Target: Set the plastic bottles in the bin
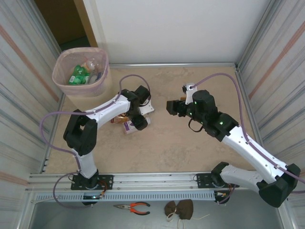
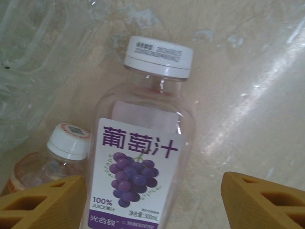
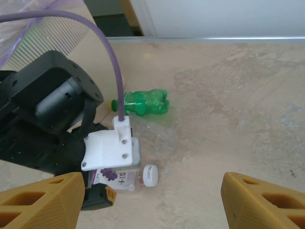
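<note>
Top external view first: pale pink plastic mesh bin (image 1: 86, 88) in the far left corner of the beige marbled tabletop (image 1: 190, 143), green and clear crushed bottles (image 1: 80, 74) already lying inside. Left arm stretched to mid-table, bent down over a small cluster of bottles (image 1: 129, 125) close beside the bin. Right gripper (image 1: 170, 107) just across, facing that cluster. Orange-handled pliers (image 1: 133, 206) and a brown cloth bundle (image 1: 178, 208) on the near ledge below the arm bases.

Over to the left wrist: left gripper (image 2: 153, 191) with jaws spread wide, yellow fingers (image 2: 43, 205) either side of a clear grape-juice bottle (image 2: 143, 157) with white cap and purple-and-white label, flat on the table, cap pointing away. Clear gap on one side; on the other, too close to call whether touching. Beside it, a smaller brownish bottle (image 2: 52, 162) with white cap, and a crumpled clear bottle (image 2: 28, 62) further up.

Right wrist now: jaws wide apart here too, nothing between them. Ahead, a crushed green plastic bottle (image 3: 143, 102) on its side, just beyond the left arm's black wrist; grape-juice bottle's white cap poking out beneath that wrist.
</note>
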Available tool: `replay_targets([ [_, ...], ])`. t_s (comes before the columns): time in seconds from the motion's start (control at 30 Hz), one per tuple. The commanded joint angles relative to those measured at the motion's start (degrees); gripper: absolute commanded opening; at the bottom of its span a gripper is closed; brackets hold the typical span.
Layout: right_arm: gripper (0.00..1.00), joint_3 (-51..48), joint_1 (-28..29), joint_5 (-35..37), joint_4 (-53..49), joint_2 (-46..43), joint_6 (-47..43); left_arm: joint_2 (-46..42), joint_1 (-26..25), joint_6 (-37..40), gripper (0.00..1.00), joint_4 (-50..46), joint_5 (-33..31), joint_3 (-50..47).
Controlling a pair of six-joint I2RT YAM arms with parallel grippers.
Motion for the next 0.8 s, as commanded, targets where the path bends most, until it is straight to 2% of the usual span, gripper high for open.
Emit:
replay_targets([
  [0.0,0.74,-0.78,-0.89,-0.19,-0.57,-1.28,1.50,1.40,-0.10,1.35,0.75,-1.92,-2.88,2.39],
  [0.43,0.74,-0.57,-1.44,-1.90,-0.47,-0.82,1.69,7.19,-0.10,1.57,0.80,0.04,-1.28,2.67],
  [0.6,0.74,-0.58,-1.60,-1.89,-0.35,-0.83,1.67,7.61,-0.10,1.46,0.77,-0.34,1.11,2.27],
  [0.77,0.74,-0.54,-1.59,-2.03,-0.39,-1.06,1.58,7.73,-0.10,1.37,0.70,-0.44,2.05,2.13],
])
